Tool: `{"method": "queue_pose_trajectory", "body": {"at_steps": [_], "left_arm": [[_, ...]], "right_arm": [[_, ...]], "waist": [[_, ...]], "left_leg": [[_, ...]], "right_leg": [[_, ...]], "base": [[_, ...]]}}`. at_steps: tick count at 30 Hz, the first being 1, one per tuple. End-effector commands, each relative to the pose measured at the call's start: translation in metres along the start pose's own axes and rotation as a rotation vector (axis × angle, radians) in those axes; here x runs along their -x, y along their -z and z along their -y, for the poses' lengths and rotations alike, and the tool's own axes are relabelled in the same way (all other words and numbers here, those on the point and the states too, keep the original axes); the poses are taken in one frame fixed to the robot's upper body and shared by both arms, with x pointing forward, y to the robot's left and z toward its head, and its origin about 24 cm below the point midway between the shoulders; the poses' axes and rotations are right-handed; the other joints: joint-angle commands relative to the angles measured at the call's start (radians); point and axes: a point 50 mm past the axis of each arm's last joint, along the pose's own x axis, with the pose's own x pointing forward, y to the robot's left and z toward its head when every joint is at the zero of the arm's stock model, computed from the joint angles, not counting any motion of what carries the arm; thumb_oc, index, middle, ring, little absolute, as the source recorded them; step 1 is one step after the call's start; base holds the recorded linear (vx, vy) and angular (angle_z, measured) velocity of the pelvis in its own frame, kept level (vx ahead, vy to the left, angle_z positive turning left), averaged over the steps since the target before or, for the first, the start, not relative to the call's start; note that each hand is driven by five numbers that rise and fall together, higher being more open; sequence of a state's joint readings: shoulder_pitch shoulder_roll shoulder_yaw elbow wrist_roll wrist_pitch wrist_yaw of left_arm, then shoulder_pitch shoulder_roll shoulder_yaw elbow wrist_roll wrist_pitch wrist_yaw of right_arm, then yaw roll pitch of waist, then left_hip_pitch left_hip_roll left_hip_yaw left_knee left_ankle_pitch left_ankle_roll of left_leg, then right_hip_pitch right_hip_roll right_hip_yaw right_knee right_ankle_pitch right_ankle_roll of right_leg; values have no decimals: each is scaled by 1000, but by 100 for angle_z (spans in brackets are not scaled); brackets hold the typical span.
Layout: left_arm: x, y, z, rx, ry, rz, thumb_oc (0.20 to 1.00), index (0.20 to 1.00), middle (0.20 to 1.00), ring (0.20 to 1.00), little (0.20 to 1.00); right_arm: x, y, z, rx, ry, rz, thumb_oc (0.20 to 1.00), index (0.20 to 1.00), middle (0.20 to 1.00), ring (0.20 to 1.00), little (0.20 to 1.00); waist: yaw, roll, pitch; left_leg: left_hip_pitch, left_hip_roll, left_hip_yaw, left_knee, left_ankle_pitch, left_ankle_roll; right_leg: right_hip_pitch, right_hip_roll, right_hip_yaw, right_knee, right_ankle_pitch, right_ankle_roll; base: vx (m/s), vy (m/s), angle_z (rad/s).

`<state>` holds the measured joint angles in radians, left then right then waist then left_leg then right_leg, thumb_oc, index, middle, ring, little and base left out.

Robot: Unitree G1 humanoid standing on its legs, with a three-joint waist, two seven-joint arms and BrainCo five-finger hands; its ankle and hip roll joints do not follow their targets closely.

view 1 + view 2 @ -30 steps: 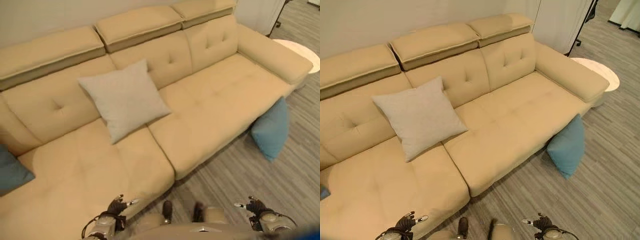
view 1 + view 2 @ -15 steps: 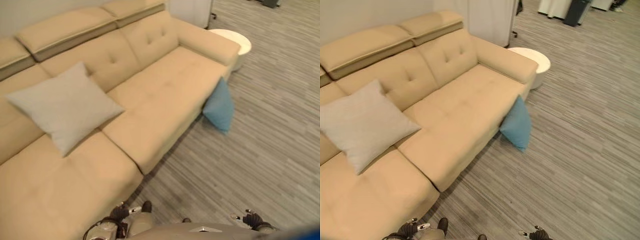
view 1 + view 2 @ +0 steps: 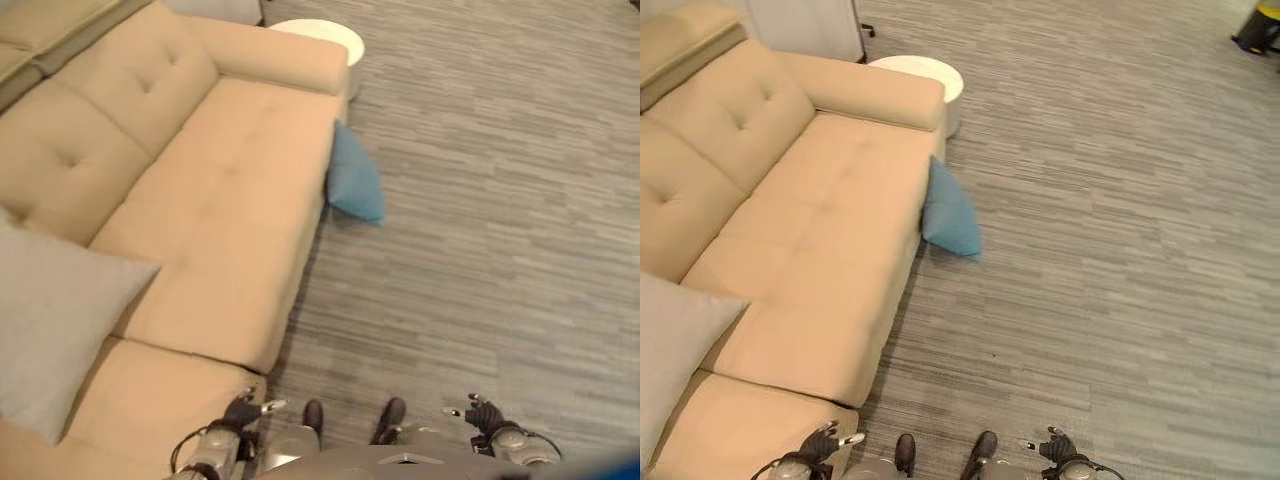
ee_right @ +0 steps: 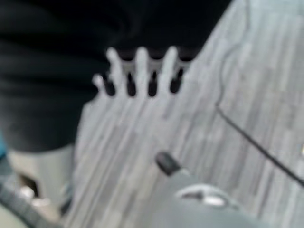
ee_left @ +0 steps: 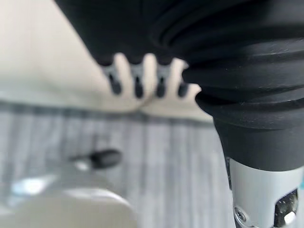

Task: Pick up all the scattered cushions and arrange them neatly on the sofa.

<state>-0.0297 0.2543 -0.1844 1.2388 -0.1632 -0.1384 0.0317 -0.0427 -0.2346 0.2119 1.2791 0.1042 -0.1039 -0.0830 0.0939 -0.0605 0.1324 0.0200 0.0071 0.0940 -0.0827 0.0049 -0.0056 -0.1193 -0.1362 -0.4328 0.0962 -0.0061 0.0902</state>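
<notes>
The blue cushion (image 3: pixel 354 180) leans on the floor against the beige sofa's (image 3: pixel 220 190) front edge, below its armrest, well apart from the relaxed, empty left hand (image 3: pixel 243 412) and right hand (image 3: pixel 483 412), so a hasty grab could miss it.

A blue cushion (image 3: pixel 354 180) stands on edge on the floor, leaning against the front of my beige sofa (image 3: pixel 220 190) near its armrest end. A pale grey cushion (image 3: pixel 50 335) sits on the sofa seat, propped back against the backrest, one corner pointing forward.
</notes>
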Motion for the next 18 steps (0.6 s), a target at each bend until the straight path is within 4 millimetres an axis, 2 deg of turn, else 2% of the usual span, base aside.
{"method": "queue_pose_trajectory", "body": {"at_steps": [1, 3, 5, 6, 7, 8, 10, 11, 15, 16, 18], "left_arm": [[-3, -9, 5, 25, -1, 26, 1000, 1000, 1000, 1000, 1000], [-2, -9, 4, 43, -6, 27, 1000, 1000, 1000, 1000, 1000], [-3, -10, 5, 63, -11, 25, 1000, 1000, 1000, 1000, 1000], [-3, -11, 5, 66, -14, 25, 1000, 1000, 1000, 1000, 1000], [-4, -14, 6, 71, -15, 32, 1000, 1000, 1000, 1000, 1000], [-4, -15, 7, 68, -13, 35, 1000, 1000, 1000, 1000, 1000], [-4, -15, 7, 64, -14, 37, 1000, 1000, 1000, 1000, 1000], [-4, -17, 7, 40, -17, 40, 1000, 1000, 1000, 1000, 1000], [-4, -16, 11, 13, -7, 37, 1000, 1000, 1000, 1000, 1000], [-4, -15, 11, 13, -6, 33, 1000, 1000, 1000, 1000, 1000], [-3, -9, 9, 28, -16, 15, 1000, 1000, 1000, 1000, 1000]], "right_arm": [[-3, -14, 16, -24, 49, 48, 1000, 1000, 1000, 1000, 1000], [-3, -15, 19, -47, 60, 57, 1000, 1000, 1000, 1000, 1000], [-3, -21, 22, -51, 74, 76, 1000, 1000, 1000, 1000, 1000], [-4, -23, 23, -49, 80, 82, 1000, 1000, 1000, 1000, 1000], [-4, -26, 24, -43, 82, 87, 1000, 1000, 1000, 1000, 1000], [-4, -28, 25, -39, 82, 92, 1000, 1000, 1000, 1000, 1000], [-5, -30, 25, -29, 82, 97, 1000, 1000, 1000, 1000, 1000], [-5, -36, 25, -9, 83, 113, 1000, 1000, 1000, 1000, 1000], [-6, -42, 20, 20, 74, 130, 1000, 1000, 1000, 1000, 1000], [-6, -43, 20, 21, 72, 132, 1000, 1000, 1000, 1000, 1000], [-6, -42, 17, 28, 60, 130, 1000, 1000, 1000, 1000, 1000]], "waist": [[24, -24, -29], [17, -31, -23], [30, -36, 5], [35, -38, 16], [43, -39, 23], [52, -41, 27], [56, -42, 28], [64, -41, 24], [99, -27, 18], [105, -24, 16], [111, -26, -4]], "left_leg": [[11, -17, -165, 83, -79, -20], [-9, -7, -150, 196, -86, -43], [-67, -8, -143, 322, -67, -58], [-97, -6, -140, 365, -49, -62], [-123, -25, -163, 368, -48, -57], [-145, -49, -182, 356, -56, -52], [-161, -62, -189, 335, -68, -47], [-195, -80, -193, 258, -40, -38], [-268, -130, -232, 156, 73, -35], [-270, -130, -229, 146, 87, -38], [-228, -131, -246, 129, 65, -18]], "right_leg": [[74, 67, 103, -105, 21, 14], [99, 78, 110, -124, 17, 4], [127, 81, 109, -144, 20, -4], [137, 81, 110, -153, 19, -7], [141, 83, 118, -160, 15, -6], [147, 86, 129, -168, 15, -7], [154, 88, 138, -176, 13, -4], [169, 101, 158, -179, 5, 1], [207, 151, 209, -179, -27, -6], [219, 159, 228, -176, -38, -7], [241, 159, 256, -159, -71, -8]], "base": [[149, -207, 8], [110, -204, -2], [51, -164, -6], [59, -127, -16], [78, -97, -26], [70, -59, -31], [155, -67, -49], [276, -81, -39], [252, -41, -29], [295, 22, -43], [344, 66, -62]]}}
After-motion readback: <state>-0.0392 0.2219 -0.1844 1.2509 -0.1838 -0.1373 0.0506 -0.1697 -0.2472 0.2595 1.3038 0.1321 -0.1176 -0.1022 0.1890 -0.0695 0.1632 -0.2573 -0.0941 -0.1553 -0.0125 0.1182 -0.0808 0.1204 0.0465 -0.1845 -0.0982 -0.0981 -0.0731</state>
